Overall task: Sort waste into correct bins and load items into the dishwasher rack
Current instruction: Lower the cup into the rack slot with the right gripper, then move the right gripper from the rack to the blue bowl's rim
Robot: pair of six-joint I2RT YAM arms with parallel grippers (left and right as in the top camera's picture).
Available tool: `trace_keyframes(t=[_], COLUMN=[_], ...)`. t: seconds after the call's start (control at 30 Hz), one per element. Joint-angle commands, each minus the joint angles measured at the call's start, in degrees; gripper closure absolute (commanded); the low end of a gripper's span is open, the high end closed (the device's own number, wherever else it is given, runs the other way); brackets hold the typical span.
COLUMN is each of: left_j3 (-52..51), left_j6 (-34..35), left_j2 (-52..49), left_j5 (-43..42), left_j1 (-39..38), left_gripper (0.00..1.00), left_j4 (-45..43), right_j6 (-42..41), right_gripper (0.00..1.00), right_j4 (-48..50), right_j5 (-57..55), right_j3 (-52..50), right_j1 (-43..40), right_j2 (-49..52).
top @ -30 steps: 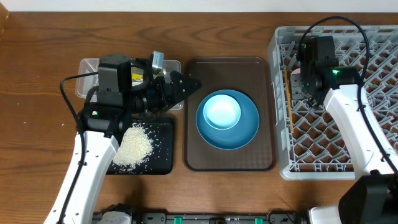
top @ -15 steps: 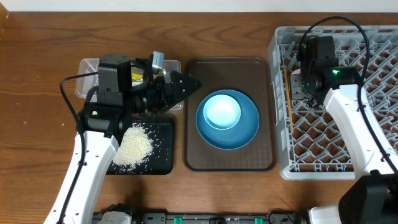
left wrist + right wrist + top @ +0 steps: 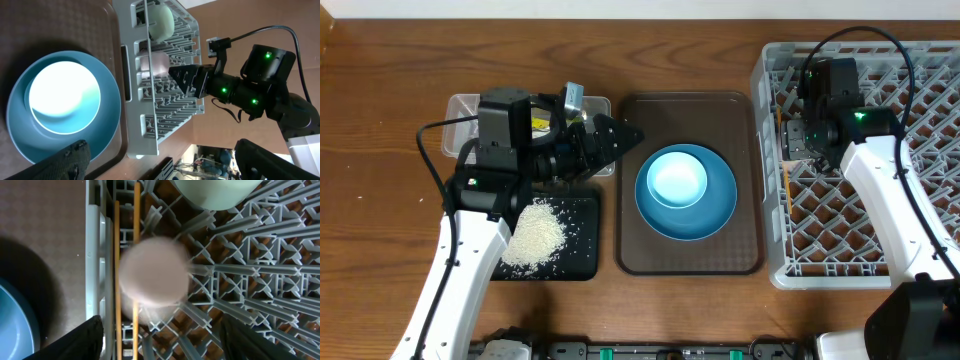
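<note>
My right gripper (image 3: 162,340) hangs open over the left side of the grey dishwasher rack (image 3: 770,270). The pink cup (image 3: 155,272) shows blurred just beyond its spread fingers, free of them, over the two wooden chopsticks (image 3: 136,210) lying in the rack. A mint-green bowl (image 3: 215,192) sits farther back in the rack. The blue plate (image 3: 705,215) with the small pale bowl (image 3: 678,178) in it rests on the brown tray (image 3: 630,250). My left gripper (image 3: 620,137) is open and holds nothing, between the clear tub (image 3: 460,120) and the brown tray. Rice (image 3: 533,235) is heaped on the black tray (image 3: 582,255).
A yellow wrapper (image 3: 538,122) shows in the clear tub beneath my left wrist. Bare wooden table (image 3: 380,200) lies left of the tub and black tray. The rack's upright pegs (image 3: 250,275) fill the area right of the cup.
My right gripper's jaws have spread wider and the pink cup has come free of them. Both arms otherwise stay in place.
</note>
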State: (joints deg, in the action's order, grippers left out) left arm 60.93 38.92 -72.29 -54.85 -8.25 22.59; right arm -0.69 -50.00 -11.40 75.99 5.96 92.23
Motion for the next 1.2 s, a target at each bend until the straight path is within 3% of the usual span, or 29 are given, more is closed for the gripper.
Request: trace_keyframes(t=[0.0, 0.43, 0.8, 1.0, 1.17], left_j3=[-0.07, -0.07, -0.07, -0.07, -0.07], left_j6=[-0.76, -0.76, -0.76, -0.76, -0.74], left_j2=[0.07, 0.07, 0.07, 0.07, 0.07], left_j5=[0.55, 0.55, 0.55, 0.55, 0.55], left_j1=[0.26, 0.26, 0.26, 0.26, 0.26], left_gripper=[0.05, 0.05, 0.05, 0.05, 0.05], left_j4=[0.11, 0.11, 0.11, 0.11, 0.11], right_j6=[-0.57, -0.55, 3.80, 3.98, 4.20], right_gripper=[0.27, 0.27, 0.14, 0.01, 0.01], right_j4=[-0.13, 0.87, 6.25, 4.87, 2.80], right_j5=[-0.39, 4.52, 35.08, 35.06, 34.18], right_j3=[-0.48, -0.48, -0.48, -0.48, -0.48], right_j1=[-0.33, -0.31, 1.20, 2.73, 2.73], right_j2=[0.04, 0.04, 0.04, 0.04, 0.04])
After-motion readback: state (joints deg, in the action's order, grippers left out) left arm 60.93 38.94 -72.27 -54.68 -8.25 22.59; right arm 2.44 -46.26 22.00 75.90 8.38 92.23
